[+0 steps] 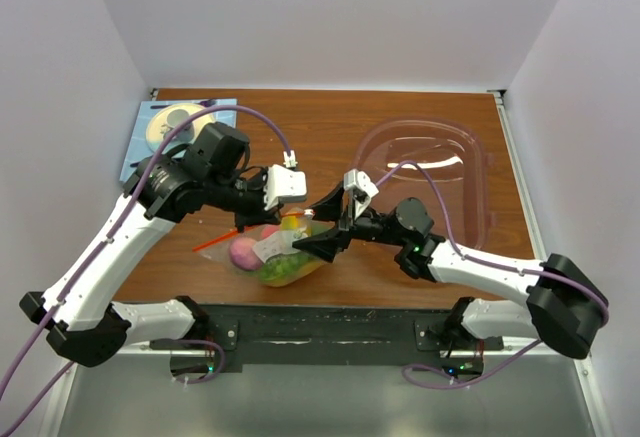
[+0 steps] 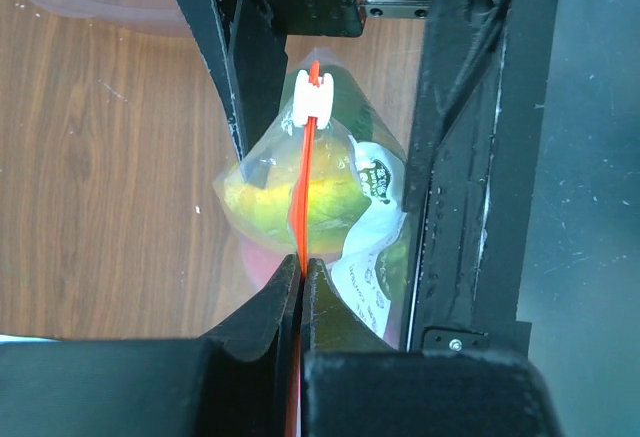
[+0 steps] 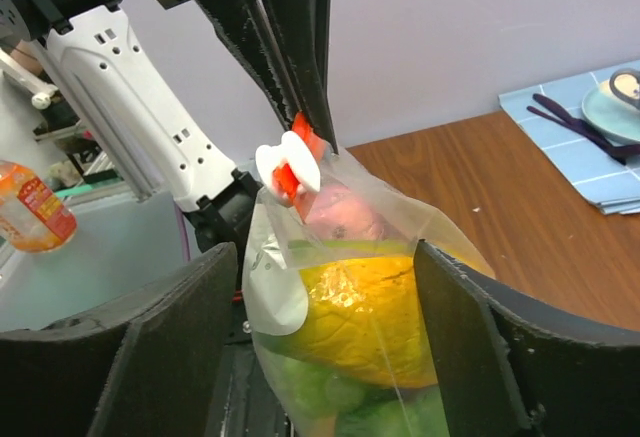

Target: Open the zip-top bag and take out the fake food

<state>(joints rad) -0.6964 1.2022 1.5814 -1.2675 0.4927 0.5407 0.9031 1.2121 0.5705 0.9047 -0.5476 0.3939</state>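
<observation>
The zip-top bag [image 1: 272,255] hangs just above the table's near edge, full of fake food [image 1: 245,252]. My left gripper [image 2: 302,269] is shut on its orange-red zip strip [image 2: 299,207], a little way from the white slider [image 2: 312,102]. In the right wrist view the bag [image 3: 350,287] stands upright between the two fingers [image 3: 170,337] of my right gripper [image 3: 322,257]. These jaws are open and straddle it; the right one lies against the plastic, the left one stands apart. A yellow piece [image 3: 375,317] with green and pink pieces shows through the bag. The slider [image 3: 290,167] sits at its top corner.
A large pink-tinted clear tub [image 1: 430,172] lies at the back right of the wooden table. A blue mat with a plate [image 1: 180,127] is at the back left. An orange bottle [image 3: 35,207] stands off the table beyond the left arm.
</observation>
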